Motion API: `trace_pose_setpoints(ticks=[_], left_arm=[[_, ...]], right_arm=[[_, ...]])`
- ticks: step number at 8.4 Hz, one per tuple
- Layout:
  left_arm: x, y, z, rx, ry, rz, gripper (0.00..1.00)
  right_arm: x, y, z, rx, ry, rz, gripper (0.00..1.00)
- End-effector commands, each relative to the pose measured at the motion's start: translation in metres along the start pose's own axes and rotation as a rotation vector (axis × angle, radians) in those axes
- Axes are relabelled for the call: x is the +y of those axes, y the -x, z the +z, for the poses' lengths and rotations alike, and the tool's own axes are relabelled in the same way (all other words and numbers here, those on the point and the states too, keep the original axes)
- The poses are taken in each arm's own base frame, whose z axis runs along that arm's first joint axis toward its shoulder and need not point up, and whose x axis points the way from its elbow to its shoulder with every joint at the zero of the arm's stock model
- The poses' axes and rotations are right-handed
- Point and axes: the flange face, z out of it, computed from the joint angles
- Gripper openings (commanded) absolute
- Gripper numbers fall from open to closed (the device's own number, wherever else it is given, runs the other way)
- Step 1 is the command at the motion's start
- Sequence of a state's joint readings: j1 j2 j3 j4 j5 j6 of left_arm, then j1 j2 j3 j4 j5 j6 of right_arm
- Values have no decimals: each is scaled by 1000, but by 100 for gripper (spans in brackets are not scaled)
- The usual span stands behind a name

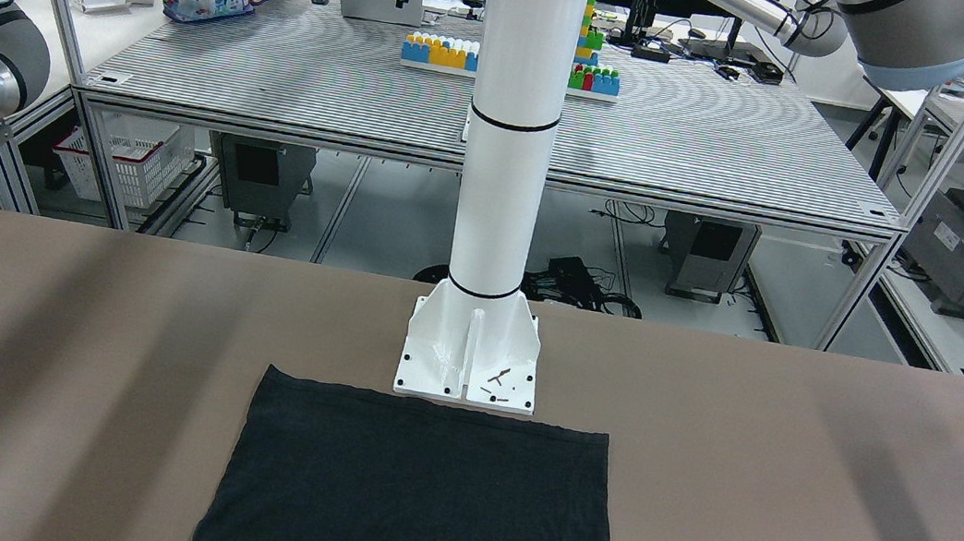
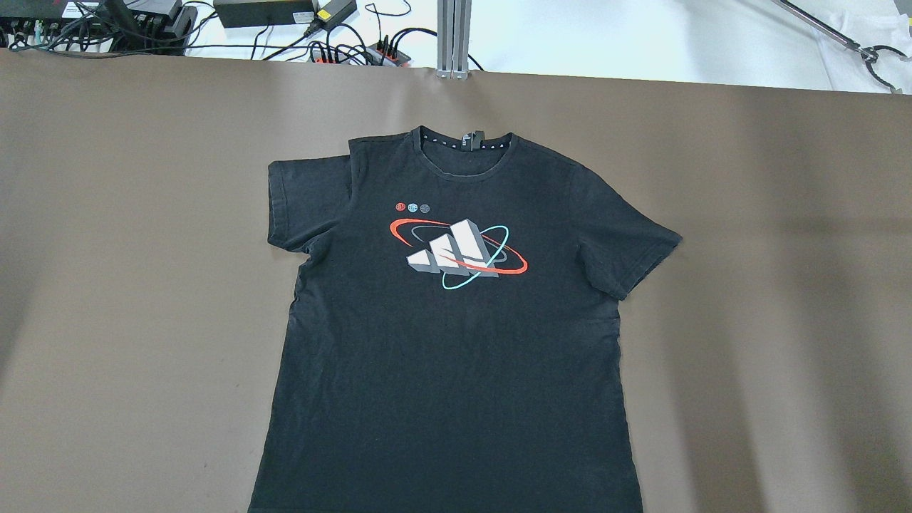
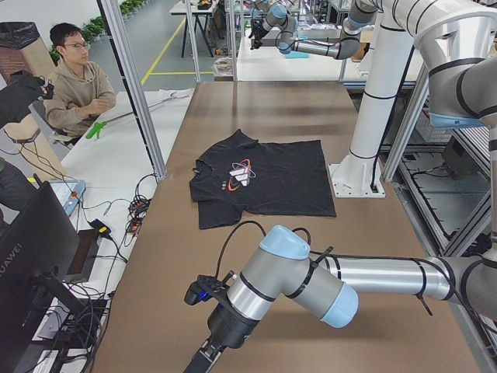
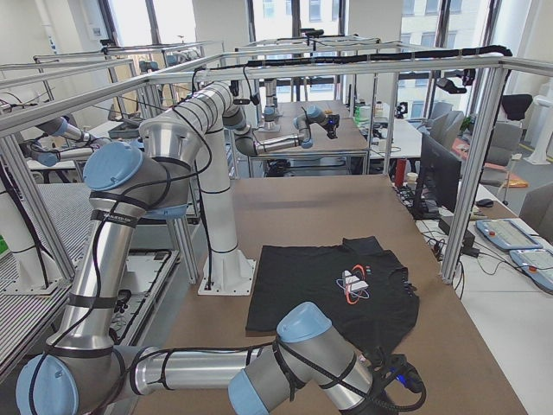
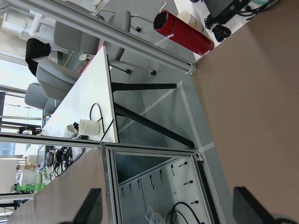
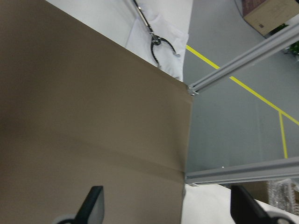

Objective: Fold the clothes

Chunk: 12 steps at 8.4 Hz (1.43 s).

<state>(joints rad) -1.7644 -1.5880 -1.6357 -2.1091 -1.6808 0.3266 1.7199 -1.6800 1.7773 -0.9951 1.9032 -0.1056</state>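
Note:
The clothes are one black T-shirt [image 2: 456, 356], lying flat and face up in the middle of the brown table [image 2: 107, 285]. Its collar [image 2: 463, 142] points to the far edge, and a white three-stripe logo [image 2: 456, 253] with red and teal rings is on the chest. The shirt also shows in the front view [image 1: 414, 504] and both side views [image 3: 272, 179] [image 4: 320, 285]. My left gripper [image 5: 168, 210] is open and empty, far off the shirt near the table's left end. My right gripper [image 6: 168, 207] is open and empty near the table's right end.
The robot's white pedestal [image 1: 469, 371] stands just behind the shirt's hem. An aluminium post [image 2: 454, 35] and cables [image 2: 342, 43] stand beyond the far table edge. A seated person [image 3: 74, 85] is at the operators' side. A grabber tool [image 6: 161, 44] lies off the table's corner.

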Motion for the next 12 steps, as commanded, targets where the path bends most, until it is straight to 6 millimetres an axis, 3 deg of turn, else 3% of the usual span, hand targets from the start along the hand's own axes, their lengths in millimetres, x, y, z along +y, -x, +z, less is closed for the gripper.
trace_pose_setpoints(ticks=[1, 4, 5, 7, 9, 11, 12], left_arm=[[-8, -12, 1, 12, -47, 14, 100], [-26, -19, 1, 22, -58, 15, 100], [-32, -20, -1, 21, -67, 17, 100], [-34, -20, -2, 22, -68, 14, 100], [-32, -23, 1, 29, -60, -20, 100], [-28, -25, 2, 40, -58, -23, 100], [-29, -26, 2, 56, -61, -25, 100]], right_arm=[[-21, 82, 58, -193, 61, 56, 95], [-102, 140, 122, -266, 81, 225, 95], [-123, 195, 141, -327, 120, 249, 95], [-133, 282, 139, -446, 137, 326, 95], [-130, 345, 127, -561, 164, 396, 93], [-127, 397, 132, -601, 230, 434, 90], [-124, 400, 139, -597, 247, 436, 90]])
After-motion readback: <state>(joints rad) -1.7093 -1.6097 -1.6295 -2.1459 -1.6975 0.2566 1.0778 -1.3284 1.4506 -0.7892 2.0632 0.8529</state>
